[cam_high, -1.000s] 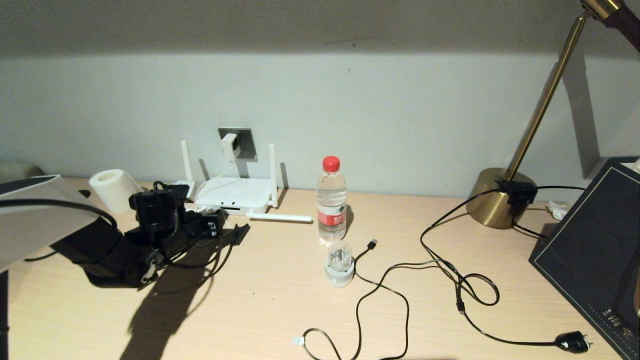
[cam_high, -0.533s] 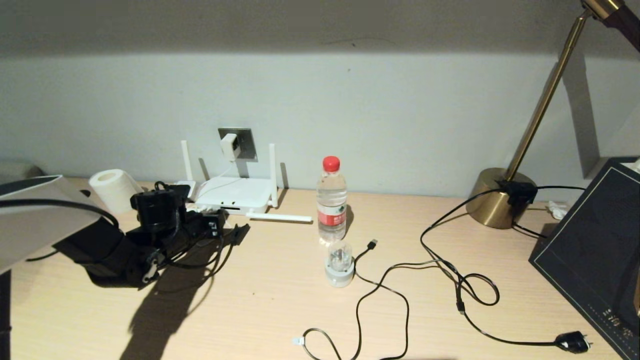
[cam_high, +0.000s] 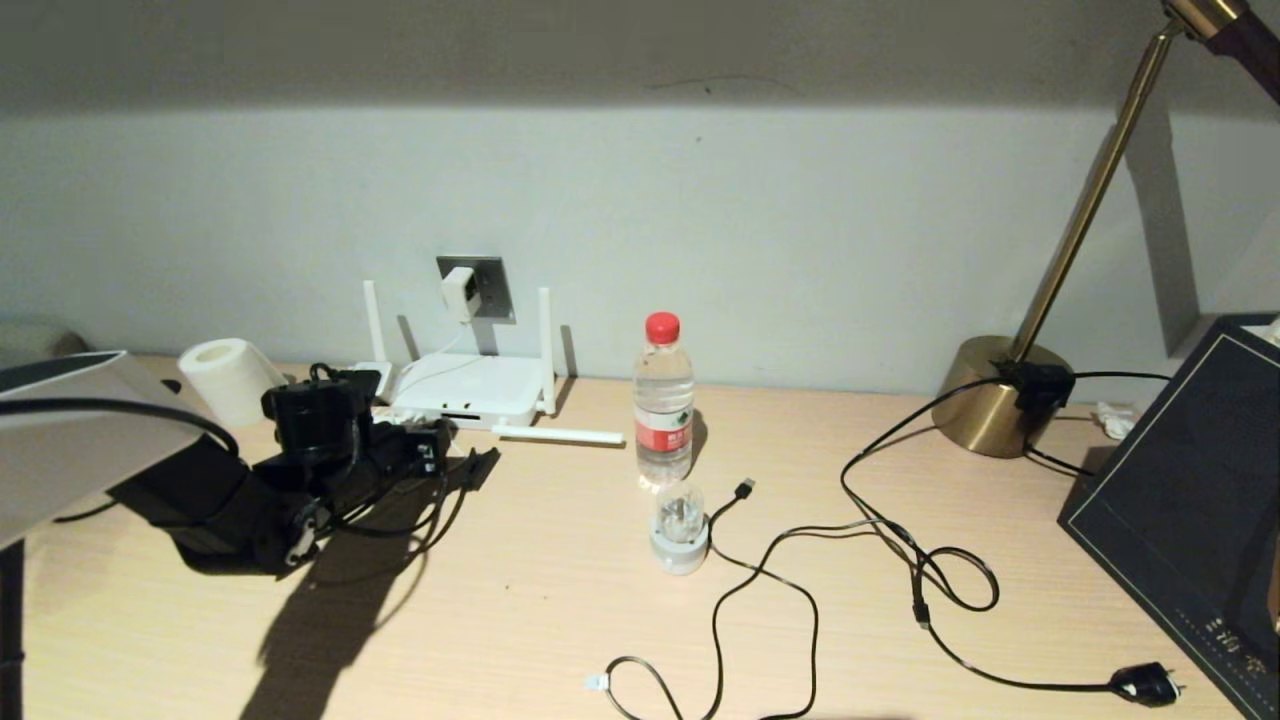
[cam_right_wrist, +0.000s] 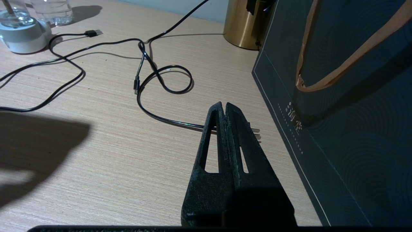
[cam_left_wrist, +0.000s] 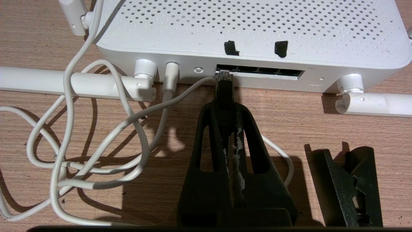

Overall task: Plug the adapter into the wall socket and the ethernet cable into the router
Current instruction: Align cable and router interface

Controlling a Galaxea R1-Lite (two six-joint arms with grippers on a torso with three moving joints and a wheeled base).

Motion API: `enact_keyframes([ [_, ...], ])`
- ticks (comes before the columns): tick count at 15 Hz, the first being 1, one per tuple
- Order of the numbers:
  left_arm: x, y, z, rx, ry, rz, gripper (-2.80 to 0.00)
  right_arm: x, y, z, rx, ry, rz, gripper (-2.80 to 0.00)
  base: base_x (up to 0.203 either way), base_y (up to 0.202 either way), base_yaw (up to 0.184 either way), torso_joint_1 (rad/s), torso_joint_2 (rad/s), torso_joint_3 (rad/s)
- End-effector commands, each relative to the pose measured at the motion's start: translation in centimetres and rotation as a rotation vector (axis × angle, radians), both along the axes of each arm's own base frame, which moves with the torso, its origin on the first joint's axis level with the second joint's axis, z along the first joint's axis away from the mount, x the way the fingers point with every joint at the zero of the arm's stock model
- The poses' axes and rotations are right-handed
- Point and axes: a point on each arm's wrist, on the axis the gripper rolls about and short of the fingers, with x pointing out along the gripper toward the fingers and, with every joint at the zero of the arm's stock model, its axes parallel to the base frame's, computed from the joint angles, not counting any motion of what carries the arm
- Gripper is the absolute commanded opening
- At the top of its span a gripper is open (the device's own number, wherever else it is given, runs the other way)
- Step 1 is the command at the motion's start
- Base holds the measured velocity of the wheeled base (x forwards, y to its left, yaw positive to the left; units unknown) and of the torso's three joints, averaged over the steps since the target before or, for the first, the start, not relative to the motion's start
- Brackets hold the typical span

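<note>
At the flat white router's (cam_left_wrist: 251,29) port edge, the left claw (cam_left_wrist: 229,127) grips the black ethernet cable (cam_left_wrist: 224,88).
Its clear connector points lengthwise at the leftmost dark port, seating unclear; right claw (cam_right_wrist: 225,108), closed empty, is parked well apart.

The left tool (cam_left_wrist: 227,106) is closed on the ethernet cable (cam_left_wrist: 224,91), its clear connector just at the leftmost opening of the router (cam_left_wrist: 244,29) port row. A white cord (cam_left_wrist: 106,129) loops over the worktop (cam_left_wrist: 322,125) toward nine o'clock of the tool; antennas (cam_left_wrist: 74,85) lie flat along the router's edge.
</note>
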Motion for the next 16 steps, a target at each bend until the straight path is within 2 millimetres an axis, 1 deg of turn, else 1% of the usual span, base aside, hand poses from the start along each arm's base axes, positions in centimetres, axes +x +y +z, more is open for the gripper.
enact_keyframes([
  [1, 0.00, 0.01, 0.13, 0.000, -0.008, 0.000, -2.80, 0.11, 0.00, -0.33, -0.001, 0.013, 0.001, -2.80, 0.000, 0.000, 0.000, 0.000, 0.00, 0.000],
  [16, -0.04, -0.20, 0.26, 0.000, -0.011, -0.006, -2.80, 0.11, 0.00, -0.33, -0.001, 0.013, 0.001, -2.80, 0.000, 0.000, 0.000, 0.000, 0.00, 0.000],
])
